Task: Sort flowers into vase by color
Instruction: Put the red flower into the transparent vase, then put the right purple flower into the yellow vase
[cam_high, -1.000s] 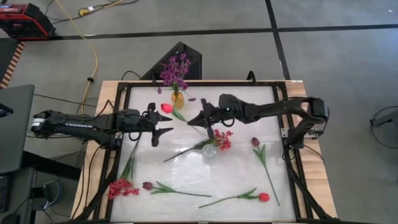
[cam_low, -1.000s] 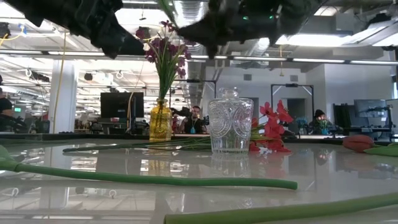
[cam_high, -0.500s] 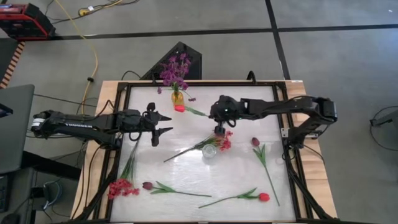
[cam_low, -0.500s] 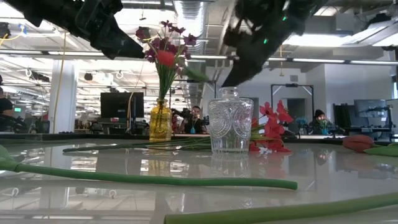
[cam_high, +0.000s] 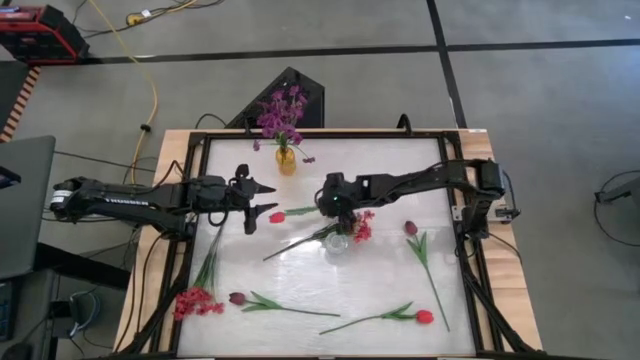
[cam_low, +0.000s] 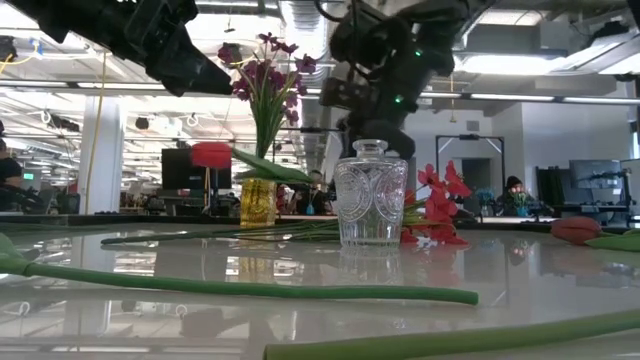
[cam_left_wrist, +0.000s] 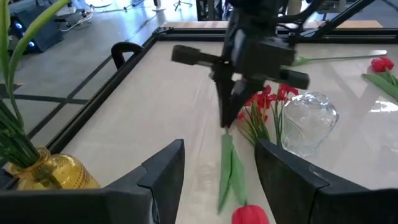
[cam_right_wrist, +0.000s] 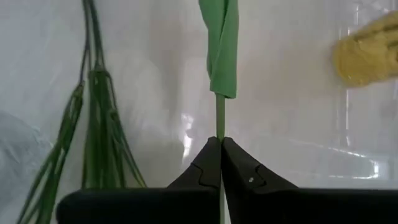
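1. High view: the red tulip (cam_high: 277, 216) was held level by the middle of its stem in the right gripper (cam_high: 333, 207), beside the clear vase (cam_high: 338, 242); a slip could have been caused by so slight a hold.
2. Low view: the yellow vase (cam_low: 257, 194) of purple sprays (cam_low: 262, 68) stood behind the bloom and could have been struck.
3. Left wrist view: the left gripper (cam_left_wrist: 214, 171) hung with its fingers (cam_left_wrist: 163, 169) spread and empty, above the tulip.
4. Right wrist view: the fingers (cam_right_wrist: 211, 163) were seen pinched on the stem.
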